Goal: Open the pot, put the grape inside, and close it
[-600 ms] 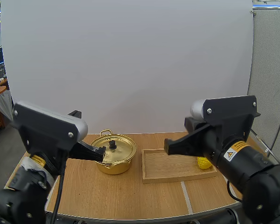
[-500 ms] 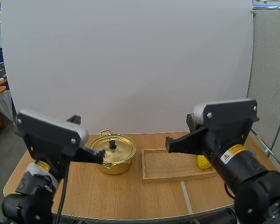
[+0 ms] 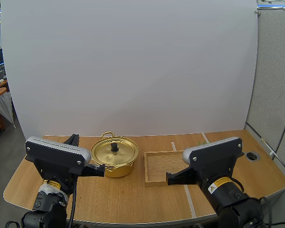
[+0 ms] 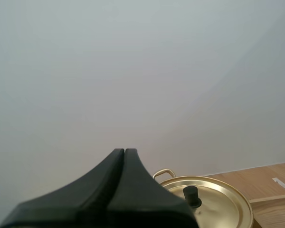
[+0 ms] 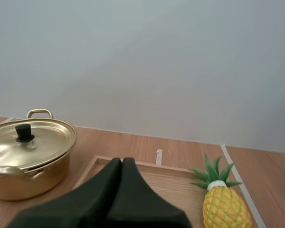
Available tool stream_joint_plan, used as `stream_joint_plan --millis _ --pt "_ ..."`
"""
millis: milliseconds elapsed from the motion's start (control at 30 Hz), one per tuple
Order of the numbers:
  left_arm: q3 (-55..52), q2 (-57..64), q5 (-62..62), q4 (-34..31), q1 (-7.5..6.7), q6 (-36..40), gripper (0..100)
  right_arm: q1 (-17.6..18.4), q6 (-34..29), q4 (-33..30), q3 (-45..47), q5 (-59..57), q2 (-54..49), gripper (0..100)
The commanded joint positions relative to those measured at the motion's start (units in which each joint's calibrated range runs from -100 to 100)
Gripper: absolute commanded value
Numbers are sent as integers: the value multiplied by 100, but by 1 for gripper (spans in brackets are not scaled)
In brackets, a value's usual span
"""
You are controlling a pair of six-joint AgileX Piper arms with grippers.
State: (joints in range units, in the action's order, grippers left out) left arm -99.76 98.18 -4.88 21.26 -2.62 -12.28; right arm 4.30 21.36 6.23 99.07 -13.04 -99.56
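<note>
A gold pot (image 3: 115,156) stands on the table with its lid on, a black knob (image 3: 114,147) in the lid's middle. To its right lies a wooden tray (image 3: 157,166). My left gripper (image 3: 101,169) is raised beside the pot's left front, shut on nothing. My right gripper (image 3: 169,179) is at the tray's front edge, also shut and empty. In the left wrist view the shut gripper (image 4: 125,151) points past the pot (image 4: 213,204). In the right wrist view the shut gripper (image 5: 122,161) hangs over the tray (image 5: 168,175), where a yellow toy pineapple (image 5: 223,206) lies. No grapes are visible.
White tape lines (image 3: 189,199) run across the wooden table. A round cable hole (image 3: 252,155) sits at the far right. The table's curved front edge is close under both arms.
Both arms have dropped and drawn back toward the table's front. The right arm now covers the pineapple in the high view. Pot and tray have not moved.
</note>
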Motion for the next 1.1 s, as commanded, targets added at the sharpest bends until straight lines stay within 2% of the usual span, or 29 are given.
stream_joint_plan --millis 0,200,400,567,667,800,867,1067 --pt "-24 51 488 363 113 387 0 -45 14 -53 93 152 -44 0" --pt "-24 182 1366 363 154 387 0 -116 -40 233 93 -236 -44 0" --pt "-24 182 1874 352 241 398 0 -182 -40 322 93 -1184 -44 0" --pt "-24 182 2653 205 269 458 0 -182 -40 322 93 -1220 -44 0" --pt "-24 182 2703 -308 277 890 0 -182 -40 322 93 -1236 -44 0" --pt "-24 182 3098 -1720 277 2646 0 -182 -40 322 93 -1546 -44 0" --pt "-24 182 3193 -2297 277 3245 0 -205 -40 322 93 -1593 -44 0" --pt "-24 182 3328 -2370 277 3312 0 -222 -40 322 93 -1772 -44 0"
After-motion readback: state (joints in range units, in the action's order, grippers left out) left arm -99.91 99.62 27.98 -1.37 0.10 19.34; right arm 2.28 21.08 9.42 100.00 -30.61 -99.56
